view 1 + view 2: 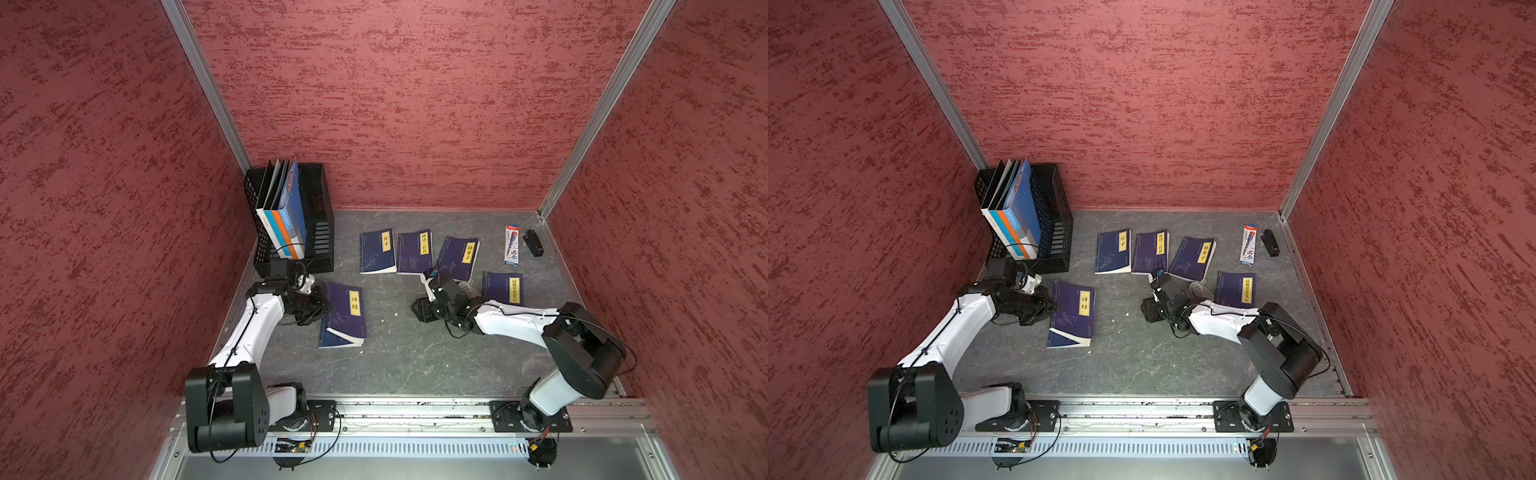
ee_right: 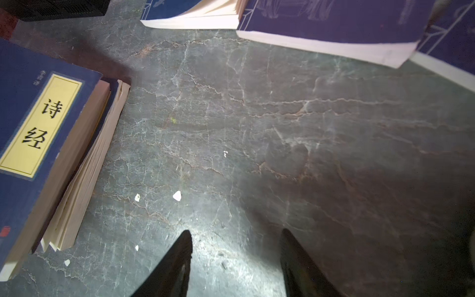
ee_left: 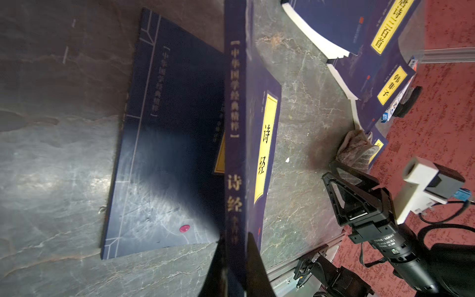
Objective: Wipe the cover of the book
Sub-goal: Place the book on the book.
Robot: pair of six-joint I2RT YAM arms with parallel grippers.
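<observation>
Fingers of the left gripper [image 1: 325,308], in both top views: shut tight on the left edge of the book [image 1: 345,313], lying at the left of the counter [image 1: 395,365], just near of the black file rack [image 1: 322,208]. Right gripper [image 1: 417,309] well to the right of the book, low over bare counter; crumpled cloth [image 1: 466,286] loose beside its wrist, just beside the fourth blue volume [image 1: 503,289]; three more volumes [image 1: 414,252] in a far row. From the left wrist: fingers [image 3: 258,267] clamped across the book's spine, yellow title label on the cloth's side. From the right wrist: fingers [image 2: 180,259] held moderately apart and empty, bare counter with white scraps [image 2: 176,195] beyond, book off to the side.
</observation>
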